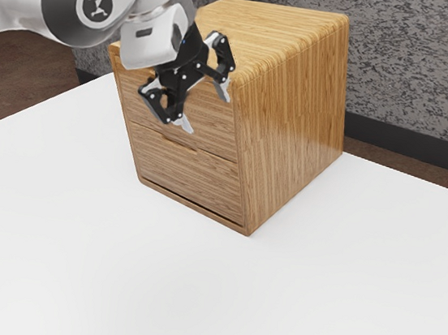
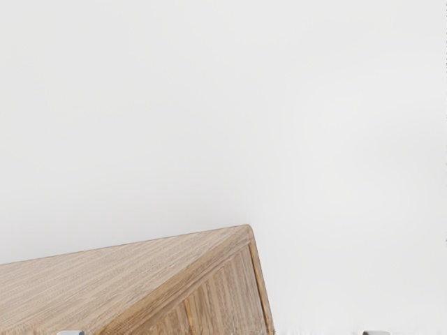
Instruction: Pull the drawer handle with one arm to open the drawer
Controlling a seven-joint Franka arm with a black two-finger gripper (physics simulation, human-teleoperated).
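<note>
Because the gripper (image 1: 203, 106) hangs spread wide at the front of the wooden cabinet (image 1: 297, 103), the chief risk, as we judge it, is closing on nothing: if the fingers (image 1: 222, 86) shut beside the drawer handle rather than around it, they would slip off the upper drawer (image 1: 220, 132) and the pull would leave it shut. A skewed pull could also drag the whole cabinet across the white table (image 1: 192, 294) (it looks free-standing). The fingers stand apart, holding nothing; whether they touch the drawer front or straddle its handle we cannot tell. Both drawers sit flush in the cabinet's front.
</note>
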